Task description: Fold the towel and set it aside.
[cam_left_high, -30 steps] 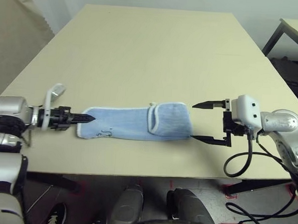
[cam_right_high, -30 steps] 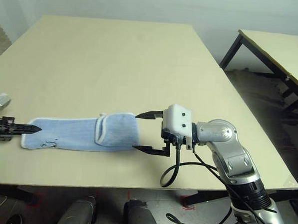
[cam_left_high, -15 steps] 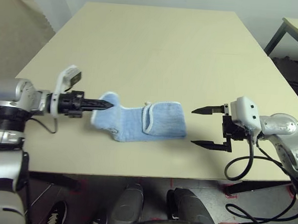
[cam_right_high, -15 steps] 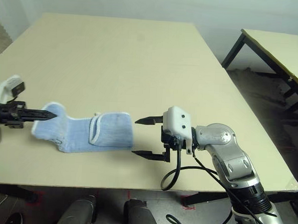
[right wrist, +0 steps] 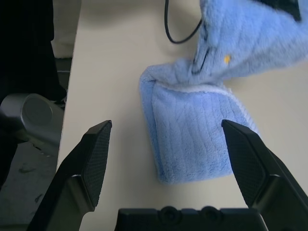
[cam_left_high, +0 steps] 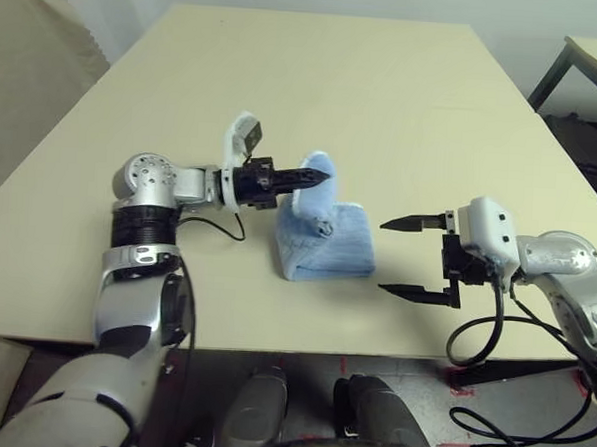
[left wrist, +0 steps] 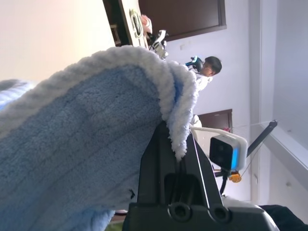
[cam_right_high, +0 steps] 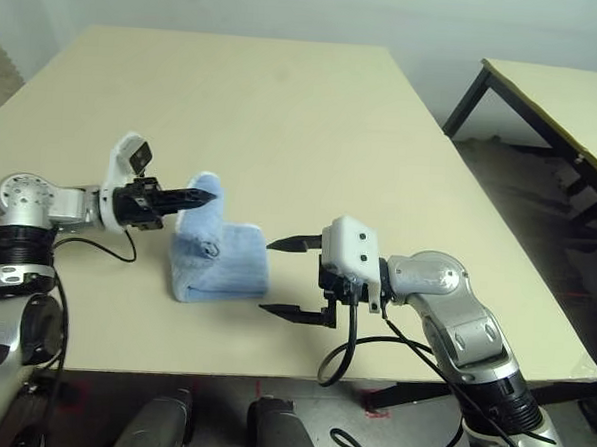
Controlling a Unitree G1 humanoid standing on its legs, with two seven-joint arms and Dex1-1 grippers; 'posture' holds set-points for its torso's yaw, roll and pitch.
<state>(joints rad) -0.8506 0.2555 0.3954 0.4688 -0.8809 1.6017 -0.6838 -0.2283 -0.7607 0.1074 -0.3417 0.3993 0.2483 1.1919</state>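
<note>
The light-blue towel (cam_left_high: 323,240) lies partly folded near the table's front middle, one end lifted off the surface. My left gripper (cam_left_high: 319,175) is shut on that raised end and holds it above the folded part; the left wrist view shows the white-edged towel (left wrist: 86,139) draped over the fingers. To the right of the towel my right gripper (cam_left_high: 397,257) hovers open well above the table with nothing between its fingers. The right wrist view looks past the fingers (right wrist: 94,156) at the folded towel (right wrist: 197,139).
The beige table (cam_left_high: 316,84) stretches bare behind the towel. A second table (cam_right_high: 565,97) with dark legs stands at the right. A black cable (cam_left_high: 473,333) loops under my right wrist by the table's front edge.
My left gripper has carried the towel's left end up and to the right, over the folded part. The towel has gone from a long strip to a short bundle. The right gripper has barely moved.
</note>
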